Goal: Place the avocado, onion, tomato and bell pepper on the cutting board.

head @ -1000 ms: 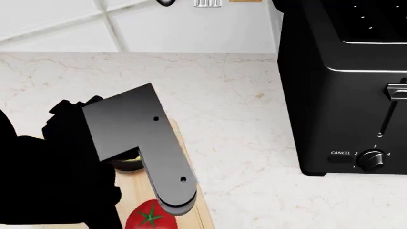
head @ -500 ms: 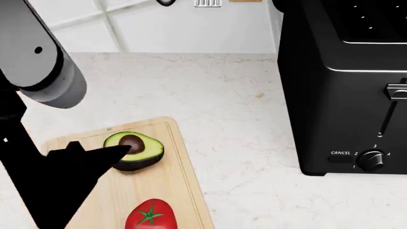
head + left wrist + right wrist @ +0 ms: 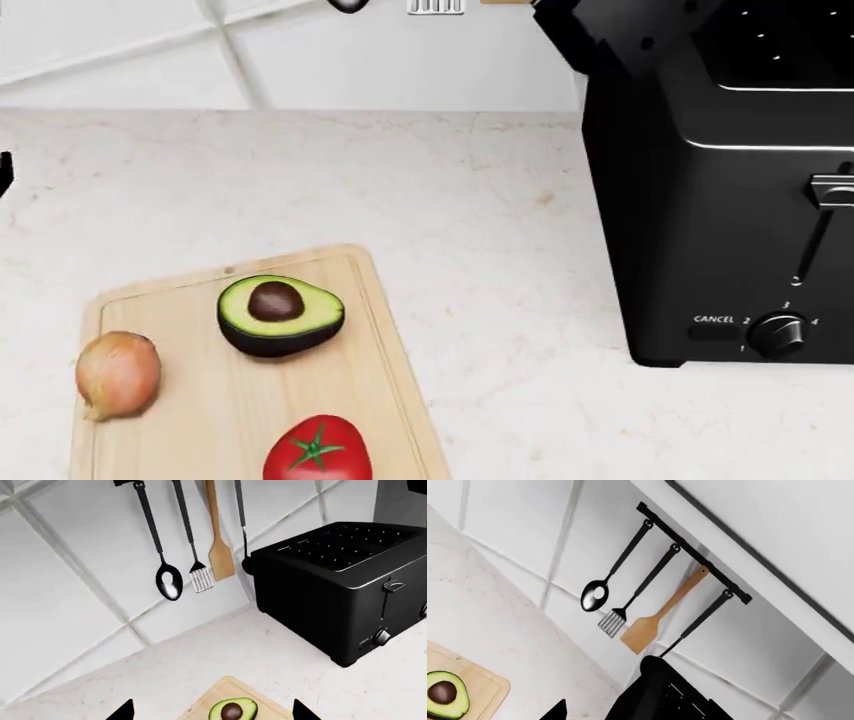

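Observation:
The pale wooden cutting board lies at the lower left of the head view. On it rest the halved avocado, the tan onion at its left edge and the red tomato at the near end. The bell pepper is out of view. My left gripper hangs high above the board's far corner, open and empty, with the avocado far below between its fingertips. My right gripper is open and empty, high over the toaster.
A large black toaster fills the right of the counter. A spoon, slotted turner and wooden spatula hang on the tiled wall behind. A black part of my right arm shows above the toaster's corner.
My left arm has lifted up and left, out of the head view, uncovering the board and the onion. A black part of the right arm has come in at the top.

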